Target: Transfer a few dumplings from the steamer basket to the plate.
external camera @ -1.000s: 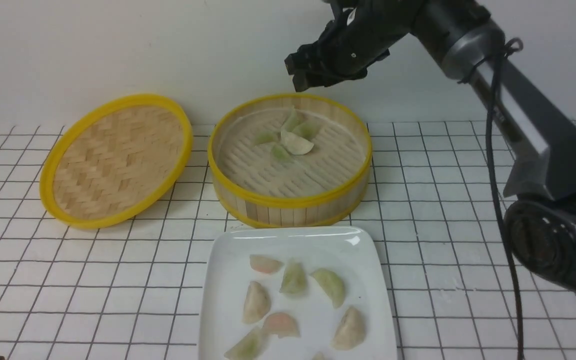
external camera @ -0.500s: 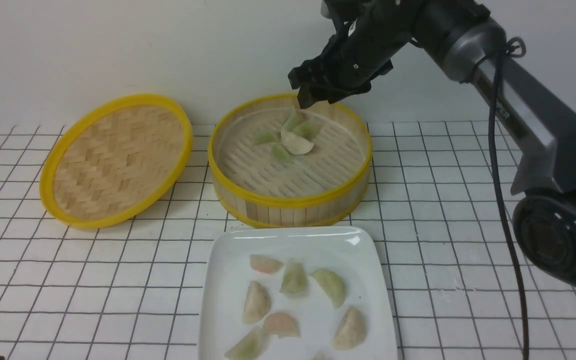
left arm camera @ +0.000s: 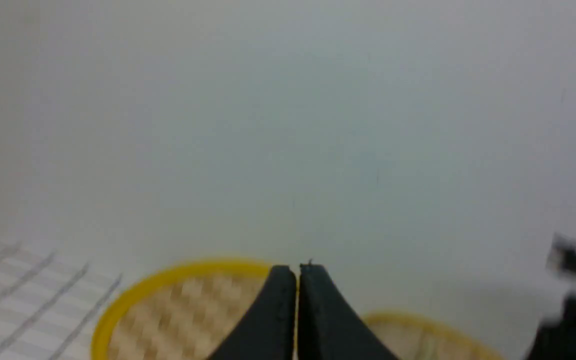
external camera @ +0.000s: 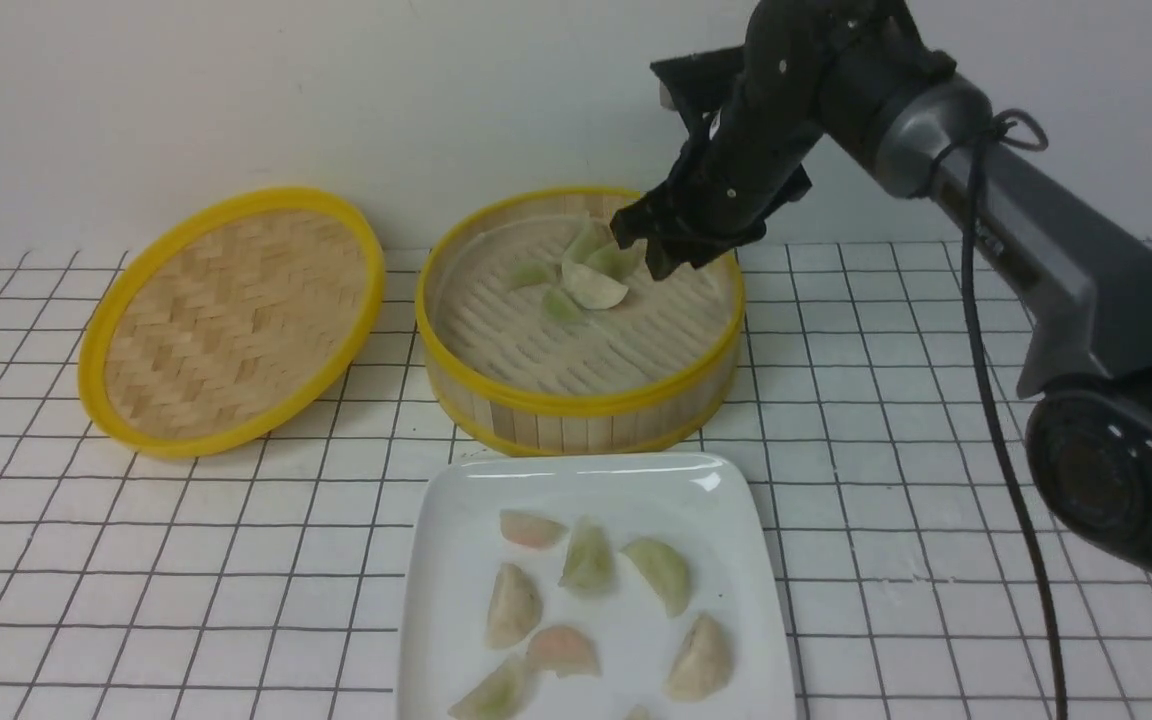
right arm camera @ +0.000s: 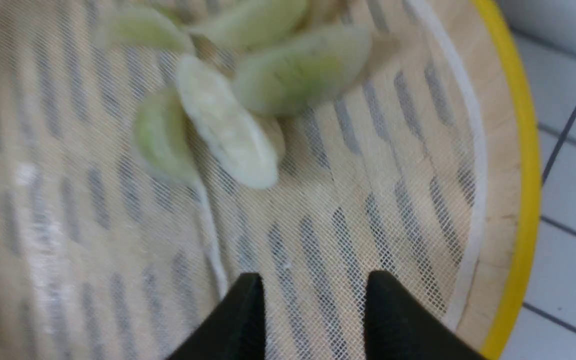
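Note:
The steamer basket (external camera: 576, 400) stands behind the white plate (external camera: 456, 500). Several pale green and off-white dumplings (external camera: 591, 285) cluster at the basket's far side; they also show in the right wrist view (right arm camera: 228, 130). Several dumplings (external camera: 586, 555) lie on the plate. My right gripper (external camera: 644, 252) is open and empty, low over the basket's far right, just right of the cluster; in the right wrist view (right arm camera: 313, 285) it hangs over the mesh liner. My left gripper (left arm camera: 297, 272) is shut and empty, pointing toward the woven lid (left arm camera: 178, 310); it is out of the front view.
The shallow woven lid (external camera: 236, 315) lies left of the basket, tilted on the white tiled table (external camera: 186, 560). A pale wall stands close behind. My right arm (external camera: 1036, 260) reaches in from the right with a black cable along it.
My right gripper has come down and toward the right, from above the basket's back rim to just above the floor beside the dumpling cluster. The dumplings have not moved.

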You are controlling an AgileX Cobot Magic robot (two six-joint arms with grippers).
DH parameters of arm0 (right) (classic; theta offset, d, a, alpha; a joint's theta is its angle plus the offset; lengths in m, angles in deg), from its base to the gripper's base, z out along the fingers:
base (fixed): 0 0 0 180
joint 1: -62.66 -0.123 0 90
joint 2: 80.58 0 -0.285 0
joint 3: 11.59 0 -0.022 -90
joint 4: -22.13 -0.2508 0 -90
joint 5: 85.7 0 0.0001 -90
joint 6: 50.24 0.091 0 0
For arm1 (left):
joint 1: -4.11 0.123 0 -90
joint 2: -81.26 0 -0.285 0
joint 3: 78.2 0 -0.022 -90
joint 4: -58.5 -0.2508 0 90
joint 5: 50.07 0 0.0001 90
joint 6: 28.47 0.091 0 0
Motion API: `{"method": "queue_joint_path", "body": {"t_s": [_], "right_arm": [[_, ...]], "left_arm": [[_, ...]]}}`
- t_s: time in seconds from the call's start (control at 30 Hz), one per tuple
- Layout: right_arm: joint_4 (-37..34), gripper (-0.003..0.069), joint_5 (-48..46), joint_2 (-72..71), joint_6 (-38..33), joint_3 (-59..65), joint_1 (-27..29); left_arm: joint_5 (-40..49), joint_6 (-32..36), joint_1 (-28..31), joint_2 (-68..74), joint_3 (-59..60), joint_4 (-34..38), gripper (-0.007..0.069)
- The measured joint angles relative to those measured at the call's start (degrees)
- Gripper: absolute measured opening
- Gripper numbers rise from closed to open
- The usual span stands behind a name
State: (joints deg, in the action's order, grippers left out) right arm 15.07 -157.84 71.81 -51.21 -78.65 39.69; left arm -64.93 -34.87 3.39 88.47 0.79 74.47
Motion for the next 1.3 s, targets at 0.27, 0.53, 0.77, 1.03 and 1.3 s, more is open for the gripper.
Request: {"method": "queue_joint_path", "body": {"t_s": [0.27,0.53,0.77,1.03,1.3], "right_arm": [[-0.5,-0.0003,1.5,2.1,2.5,3.5,3.8],[-4.1,-0.0013,0.6,-2.0,-3.5,7.9,8.5],[-10.5,0.0013,0.7,-3.5,-11.0,2.1,7.4],[-11.0,0.0259,4.9,0.6,-14.9,1.9,6.4],[-12.8,0.0384,9.5,4.4,-16.8,1.9,6.3]], "left_arm": [[4.1,-0.3,0.0,3.4,-9.6,5.8,-0.0006],[19.1,2.7,0.0,18.6,-18.5,5.7,-0.0006],[36.3,4.3,0.0,36.3,-31.9,5.4,-0.0006],[57.0,17.6,0.0,63.2,-54.3,7.4,-0.0006],[64.5,25.4,-4.4,83.2,-68.6,8.3,-0.0006]]}}
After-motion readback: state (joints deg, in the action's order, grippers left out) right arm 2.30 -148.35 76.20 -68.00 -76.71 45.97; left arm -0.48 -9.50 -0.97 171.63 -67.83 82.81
